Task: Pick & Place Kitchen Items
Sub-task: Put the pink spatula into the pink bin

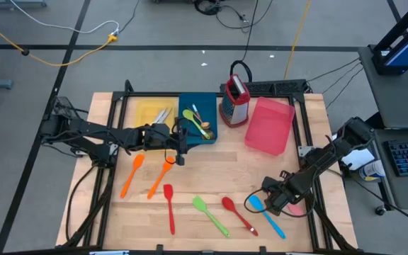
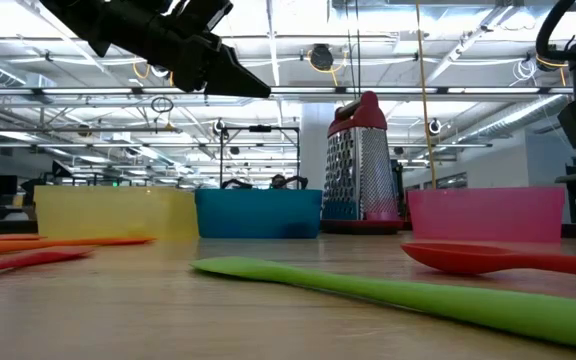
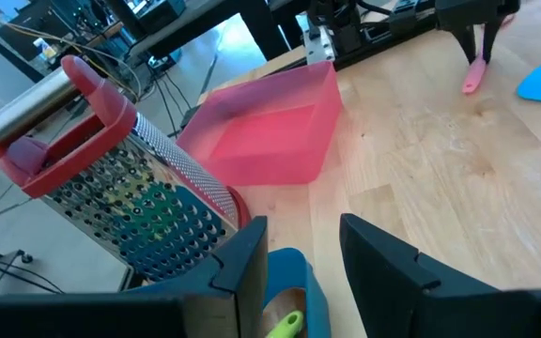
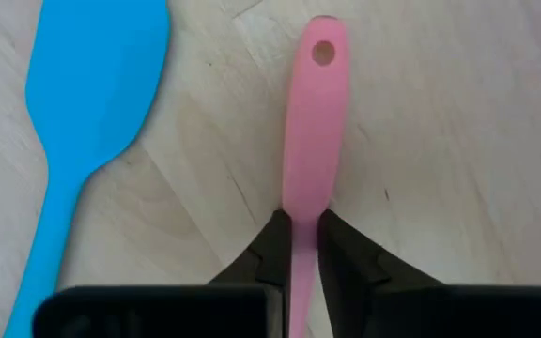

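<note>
At lower right of the overhead frame, the right gripper (image 4: 303, 246) has its jaws clamped on a slim pink utensil handle (image 4: 313, 131) with a hanging hole, its head possibly hidden, while the left gripper (image 3: 303, 258) hangs with jaws apart.

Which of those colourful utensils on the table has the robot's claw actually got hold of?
The pink utensil. The right claw pinches its handle, while the blue spatula beside it lies untouched, like the others.

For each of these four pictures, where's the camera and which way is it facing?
High: overhead, straight down; both arms, left tool, right tool.
Low: table height, looking level at grater; an arm overhead.
Left wrist: past its open fingers toward pink tray.
Right wrist: down onto table; tool clamps pink utensil.
Shared: both wrist views show blue spatula.
</note>
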Tool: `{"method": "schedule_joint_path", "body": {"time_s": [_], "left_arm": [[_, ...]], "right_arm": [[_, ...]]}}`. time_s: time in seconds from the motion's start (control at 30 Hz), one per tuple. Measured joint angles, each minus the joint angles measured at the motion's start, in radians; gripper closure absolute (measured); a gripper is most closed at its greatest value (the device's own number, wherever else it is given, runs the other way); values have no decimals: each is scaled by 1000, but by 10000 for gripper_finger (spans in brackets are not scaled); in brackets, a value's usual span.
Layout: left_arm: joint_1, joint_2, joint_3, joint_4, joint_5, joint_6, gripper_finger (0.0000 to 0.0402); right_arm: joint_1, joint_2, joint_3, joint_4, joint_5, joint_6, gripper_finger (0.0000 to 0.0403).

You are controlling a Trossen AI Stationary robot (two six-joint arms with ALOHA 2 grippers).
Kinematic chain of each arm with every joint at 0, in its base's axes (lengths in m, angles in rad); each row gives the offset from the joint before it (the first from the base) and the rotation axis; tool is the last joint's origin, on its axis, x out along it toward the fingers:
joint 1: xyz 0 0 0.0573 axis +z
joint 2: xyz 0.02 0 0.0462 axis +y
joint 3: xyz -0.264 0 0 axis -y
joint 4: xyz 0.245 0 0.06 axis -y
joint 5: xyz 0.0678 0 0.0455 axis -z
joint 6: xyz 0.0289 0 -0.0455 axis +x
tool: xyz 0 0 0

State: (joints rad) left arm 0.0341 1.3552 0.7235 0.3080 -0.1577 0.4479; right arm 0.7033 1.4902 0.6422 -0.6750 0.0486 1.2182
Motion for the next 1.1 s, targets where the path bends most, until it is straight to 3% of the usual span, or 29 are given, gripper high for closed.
{"method": "schedule_joint_path", "body": {"time_s": [0.33,0.63,1.1], "left_arm": [[0,0,0,0,0,1,261],[0,0,0,-1,-1,1,261],[0,0,0,-5,-1,1,261]], "right_arm": [[-1,-34,0,20,11,28,363],[-4,-151,-4,20,155,45,366],[-66,-154,-3,12,354,-79,365]]}}
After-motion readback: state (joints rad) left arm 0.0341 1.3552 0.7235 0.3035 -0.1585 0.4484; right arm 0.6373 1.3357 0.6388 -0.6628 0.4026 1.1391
